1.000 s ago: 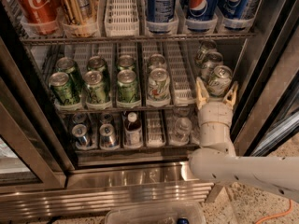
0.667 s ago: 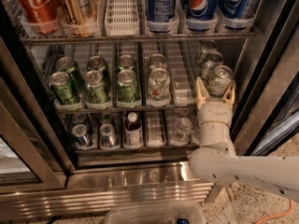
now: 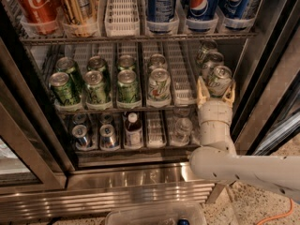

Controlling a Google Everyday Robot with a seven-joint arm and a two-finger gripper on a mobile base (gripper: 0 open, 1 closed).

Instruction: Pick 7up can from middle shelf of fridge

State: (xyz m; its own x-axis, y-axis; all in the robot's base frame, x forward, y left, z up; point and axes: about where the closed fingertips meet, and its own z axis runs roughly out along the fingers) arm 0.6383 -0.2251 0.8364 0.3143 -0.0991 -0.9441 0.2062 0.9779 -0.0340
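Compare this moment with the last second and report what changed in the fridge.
The gripper's fingers closed a little. The white robot gripper remains at the front silvery soda can in the rightmost lane of the steel wire middle shelf, and the dark green cans to its left sit as before.
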